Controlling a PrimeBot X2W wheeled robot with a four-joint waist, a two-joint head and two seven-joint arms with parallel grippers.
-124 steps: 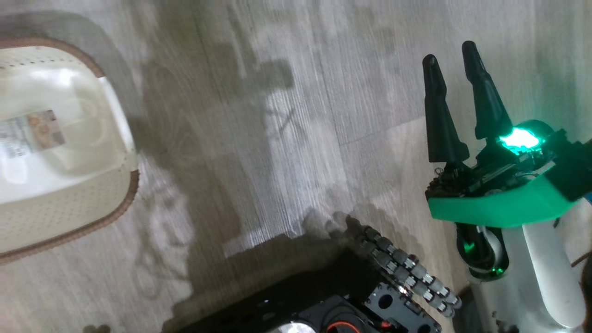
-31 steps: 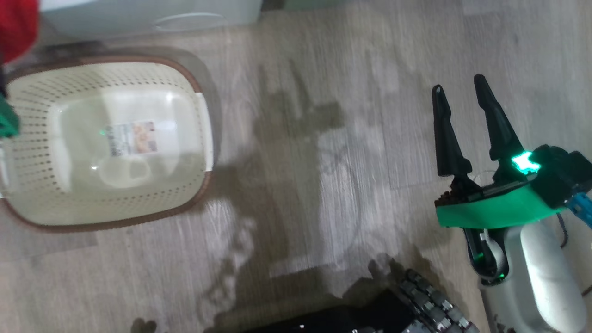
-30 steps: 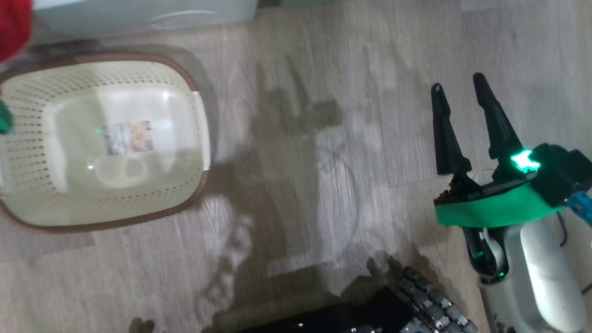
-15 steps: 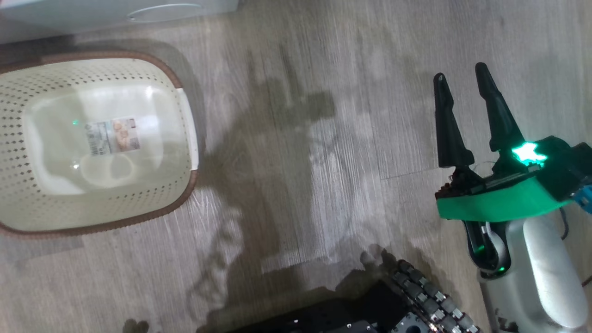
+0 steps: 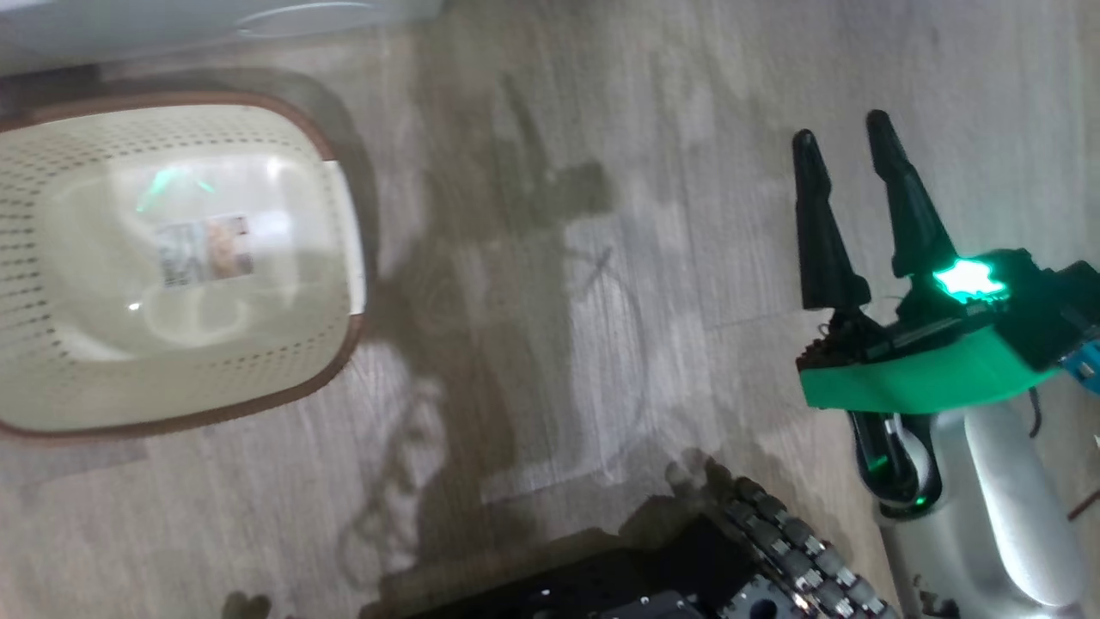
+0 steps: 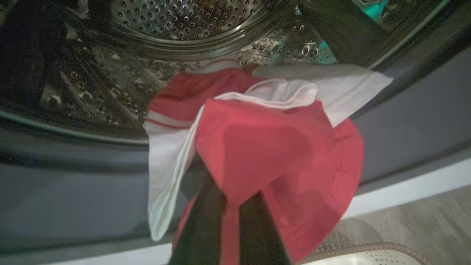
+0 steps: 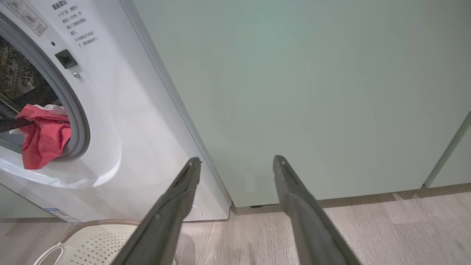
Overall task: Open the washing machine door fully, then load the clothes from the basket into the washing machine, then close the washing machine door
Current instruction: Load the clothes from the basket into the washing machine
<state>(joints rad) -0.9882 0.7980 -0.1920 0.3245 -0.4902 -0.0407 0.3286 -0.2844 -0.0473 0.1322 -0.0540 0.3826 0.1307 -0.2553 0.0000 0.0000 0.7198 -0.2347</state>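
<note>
In the left wrist view the red and white clothes (image 6: 257,147) drape over my left gripper (image 6: 229,197), which is shut on them at the mouth of the washing machine's steel drum (image 6: 184,18). The right wrist view shows the same clothes (image 7: 42,136) hanging at the drum opening of the white washing machine (image 7: 140,121). The cream basket (image 5: 51,370) stands on the floor below the machine with only its label inside. My right gripper (image 5: 842,142) hangs open over bare floor, well right of the basket. The washing machine door is out of view.
A pale green cabinet (image 7: 312,92) stands right beside the machine. The grey drum gasket (image 6: 73,184) rings the opening below the clothes. My dark wheeled base (image 5: 653,576) sits at the near edge. Wood-look floor (image 5: 559,301) lies between the basket and my right arm.
The red clothes and my left wrist have left the head view's top-left corner. The head camera has shifted a little. My right gripper has stayed open, about where it was.
</note>
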